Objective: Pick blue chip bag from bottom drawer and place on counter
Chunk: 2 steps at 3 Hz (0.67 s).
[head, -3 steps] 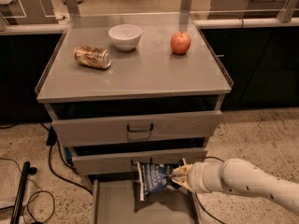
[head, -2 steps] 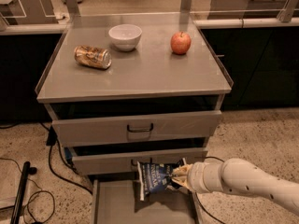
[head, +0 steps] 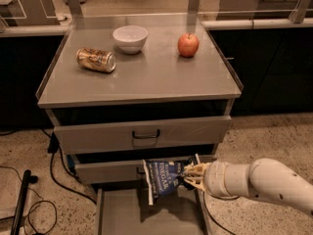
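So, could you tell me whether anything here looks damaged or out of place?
The gold can lies dented on its side on the counter, left of the bowl. Otherwise nothing: the gripper holds the blue chip bag above the bottom drawer.

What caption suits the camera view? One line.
Gripper holds the chip bag over the open bottom drawer; can, bowl and apple sit on the counter.

Dim warm light (pincer (head: 189,176) over drawer (head: 126,213))
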### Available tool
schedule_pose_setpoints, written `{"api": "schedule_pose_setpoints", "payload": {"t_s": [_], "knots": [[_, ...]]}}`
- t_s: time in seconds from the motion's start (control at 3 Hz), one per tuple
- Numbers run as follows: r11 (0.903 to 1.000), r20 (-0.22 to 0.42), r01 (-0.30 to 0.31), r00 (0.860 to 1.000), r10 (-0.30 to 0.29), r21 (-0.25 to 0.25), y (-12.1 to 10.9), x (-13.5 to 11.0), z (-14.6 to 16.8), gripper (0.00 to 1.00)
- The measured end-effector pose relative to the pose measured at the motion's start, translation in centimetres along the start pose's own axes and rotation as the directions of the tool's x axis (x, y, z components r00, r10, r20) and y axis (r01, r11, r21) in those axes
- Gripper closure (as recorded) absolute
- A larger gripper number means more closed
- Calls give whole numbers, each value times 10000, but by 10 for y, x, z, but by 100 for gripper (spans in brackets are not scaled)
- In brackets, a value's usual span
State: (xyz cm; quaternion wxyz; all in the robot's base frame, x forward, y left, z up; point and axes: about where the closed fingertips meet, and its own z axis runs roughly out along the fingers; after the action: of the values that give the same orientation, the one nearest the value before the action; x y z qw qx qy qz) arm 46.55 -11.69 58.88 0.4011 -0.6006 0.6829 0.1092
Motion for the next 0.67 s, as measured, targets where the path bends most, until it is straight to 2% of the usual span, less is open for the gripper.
{"api": "schedule_pose_setpoints", "payload": {"t_s": [0.33,0.67], "knots": [[9955,366,771,9962,-792,555,-21,-45,-54,100],[9872,700,1242,9888,-1315,1001,-43,-81,-99,100]]}}
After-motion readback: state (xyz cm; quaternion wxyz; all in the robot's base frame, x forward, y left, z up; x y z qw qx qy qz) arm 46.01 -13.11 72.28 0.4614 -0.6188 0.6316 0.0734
